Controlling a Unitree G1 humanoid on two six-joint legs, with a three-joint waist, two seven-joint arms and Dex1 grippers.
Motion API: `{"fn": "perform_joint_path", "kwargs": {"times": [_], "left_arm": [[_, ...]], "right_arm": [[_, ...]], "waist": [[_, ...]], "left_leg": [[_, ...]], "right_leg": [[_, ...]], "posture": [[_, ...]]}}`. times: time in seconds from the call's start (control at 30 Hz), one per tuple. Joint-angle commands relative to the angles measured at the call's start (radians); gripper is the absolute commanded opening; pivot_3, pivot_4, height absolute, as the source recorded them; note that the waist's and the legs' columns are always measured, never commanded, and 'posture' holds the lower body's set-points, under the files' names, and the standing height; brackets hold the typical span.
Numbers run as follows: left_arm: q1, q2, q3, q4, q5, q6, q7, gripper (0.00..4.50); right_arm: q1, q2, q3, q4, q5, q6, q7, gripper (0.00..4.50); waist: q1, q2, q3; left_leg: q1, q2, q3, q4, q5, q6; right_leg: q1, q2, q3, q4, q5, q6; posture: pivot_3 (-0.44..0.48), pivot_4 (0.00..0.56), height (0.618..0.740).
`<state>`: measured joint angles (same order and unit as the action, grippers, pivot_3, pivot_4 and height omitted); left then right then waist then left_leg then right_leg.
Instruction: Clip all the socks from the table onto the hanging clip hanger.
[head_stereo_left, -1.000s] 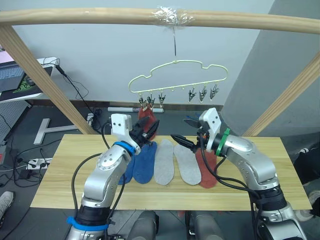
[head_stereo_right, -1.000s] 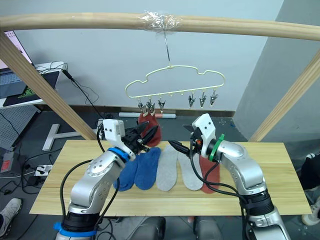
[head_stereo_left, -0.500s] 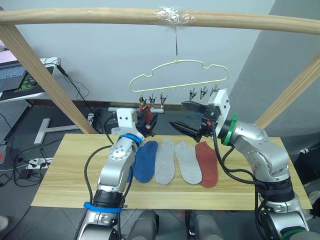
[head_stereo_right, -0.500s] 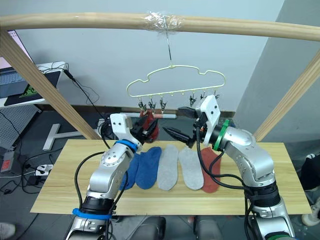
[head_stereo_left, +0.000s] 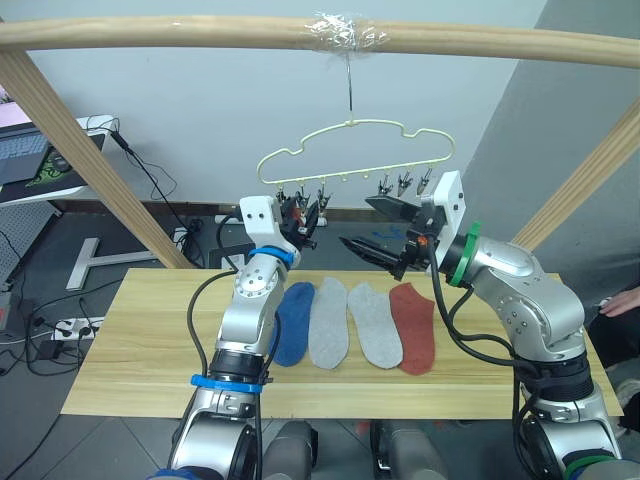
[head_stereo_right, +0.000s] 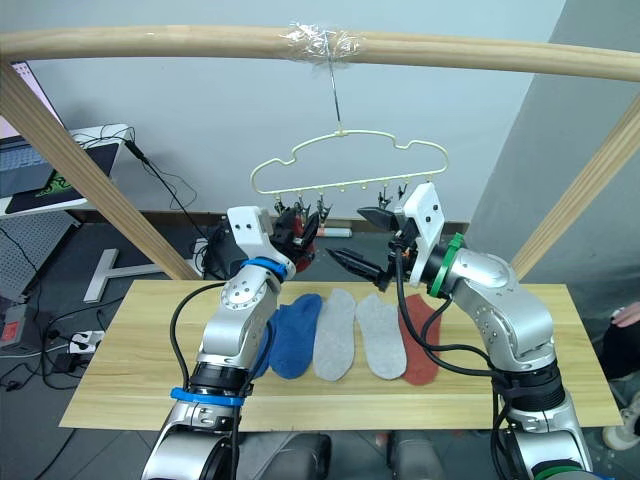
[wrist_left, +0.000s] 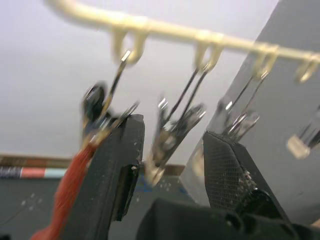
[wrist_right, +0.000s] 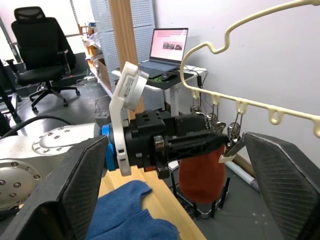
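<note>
The pale yellow-green clip hanger (head_stereo_left: 352, 140) hangs from the wooden pole. One rust red sock (wrist_right: 202, 178) hangs from a clip of its left group. My left gripper (head_stereo_left: 301, 212) is raised to that group, open, with a neighbouring metal clip (wrist_left: 171, 136) between its fingers and the red sock just beside one finger. My right gripper (head_stereo_left: 357, 223) is open in the air just below the right clips (head_stereo_left: 405, 183), holding nothing. On the table (head_stereo_left: 130, 345) lie a blue sock (head_stereo_left: 292, 322), two light grey socks (head_stereo_left: 329, 322) and a rust red sock (head_stereo_left: 413, 327). Another blue sock is partly hidden behind my left arm.
A thick wooden pole frame (head_stereo_left: 200, 34) spans the top, with slanted legs at the left (head_stereo_left: 90, 160) and right (head_stereo_left: 585, 180). A desk with a laptop (head_stereo_left: 30, 160) stands at the far left. Bare tabletop lies on both sides of the sock row.
My right arm has risen from just above the socks to hanger height. My left gripper now reaches the left clips and my right gripper is under the right clips.
</note>
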<state>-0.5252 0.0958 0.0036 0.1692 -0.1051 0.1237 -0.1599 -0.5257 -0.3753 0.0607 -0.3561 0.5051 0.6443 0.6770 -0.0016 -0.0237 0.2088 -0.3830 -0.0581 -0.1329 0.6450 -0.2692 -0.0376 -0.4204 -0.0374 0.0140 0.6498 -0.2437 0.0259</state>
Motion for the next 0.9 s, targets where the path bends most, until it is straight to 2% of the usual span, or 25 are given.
{"fn": "perform_joint_path", "kwargs": {"times": [0.03, 0.17, 0.9], "left_arm": [[-0.011, 0.008, -0.013, -0.015, 0.038, -0.033, 0.010, 2.20], [-0.015, 0.012, -0.018, -0.026, 0.075, -0.041, 0.025, 2.20], [-0.032, 0.009, -0.008, 0.005, 0.071, -0.064, 0.018, 2.20]], "right_arm": [[-0.018, -0.005, -0.019, -0.033, 0.021, -0.012, 0.001, 4.50], [-0.018, -0.004, -0.021, -0.031, 0.023, -0.013, 0.001, 4.50], [-0.024, -0.003, -0.016, -0.024, 0.017, -0.023, 0.001, 4.50]], "waist": [[0.000, 0.000, 0.000], [0.000, 0.000, 0.000], [0.000, 0.000, 0.000]], "left_leg": [[0.000, 0.000, 0.000, 0.000, 0.000, 0.000], [0.000, 0.000, 0.000, 0.000, 0.000, 0.000], [0.001, 0.000, 0.000, 0.001, 0.000, 0.000]], "right_leg": [[0.000, 0.000, 0.000, 0.000, 0.000, 0.000], [0.000, 0.000, 0.000, 0.000, 0.000, 0.000], [0.000, 0.000, 0.000, 0.003, 0.000, 0.000]], "posture": [[-0.003, 0.202, 0.740], [-0.003, 0.202, 0.740], [-0.004, 0.195, 0.740]]}}
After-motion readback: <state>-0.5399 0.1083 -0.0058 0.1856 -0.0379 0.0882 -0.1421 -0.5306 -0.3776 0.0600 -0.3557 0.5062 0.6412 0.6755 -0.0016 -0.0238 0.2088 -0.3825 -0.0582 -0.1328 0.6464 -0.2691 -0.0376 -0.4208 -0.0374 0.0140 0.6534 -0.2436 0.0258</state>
